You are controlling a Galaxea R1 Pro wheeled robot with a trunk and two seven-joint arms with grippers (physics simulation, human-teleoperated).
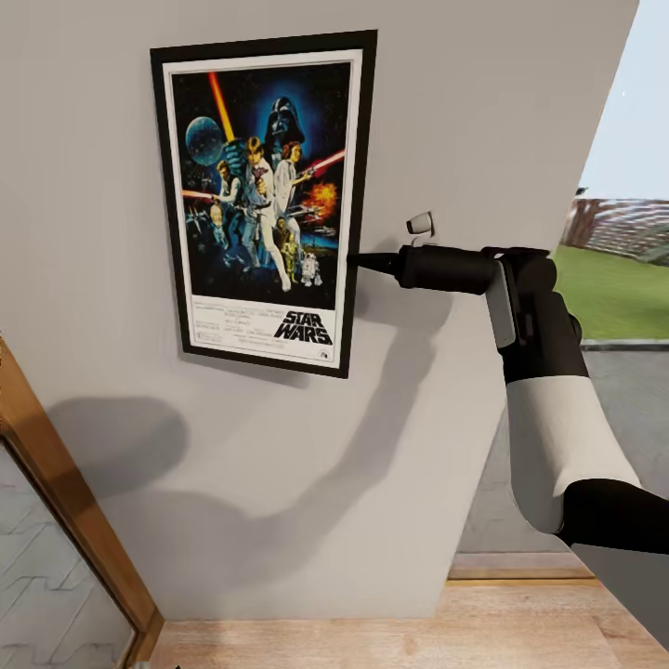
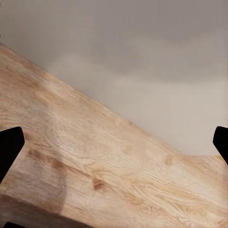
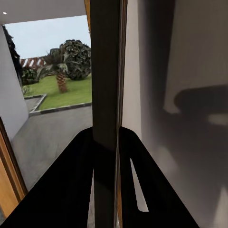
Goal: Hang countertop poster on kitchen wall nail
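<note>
At the tip of my right gripper (image 1: 356, 262) sits the right edge of the upright rectangular Star Wars poster (image 1: 265, 200), black frame, thin white border, colourful figures on dark blue w/ the "STAR WARS" logo at the bottom. Poster is held a little in front of the pale grey wall (image 1: 483, 111), a bit tilted in the head view. My fingers reach it from its right side, about mid-height of the frame, pointing along the wall. In the right wrist view the frame's dark edge (image 3: 105, 85) runs straight between my two black fingers (image 3: 71, 190), one on each side of it, so the gripper is pinched on the poster's edge, wall on one side, open air on the other.

Just above my gripper body, a small white wall fitting (image 1: 420, 223) sticks out of the wall, close to but apart from the poster's right edge; can't tell exactly what it is. My white-and-black right forearm (image 1: 557, 437) comes up from the lower right of the head view and throws a long shadow on the wall below the poster.

Beyond my right arm, past the wall's end, green lawn (image 1: 618, 293) and grey paving outside. Right wrist view also shows lawn, a bushy tree (image 3: 71, 59) and sky.

Left gripper (image 2: 114, 147): two black fingertips (image 2: 9, 147) at opposite edges of the left wrist view, spread wide, nothing between them. It faces light wood plank floor (image 2: 95, 166) where that meets the grey wall base.
</note>
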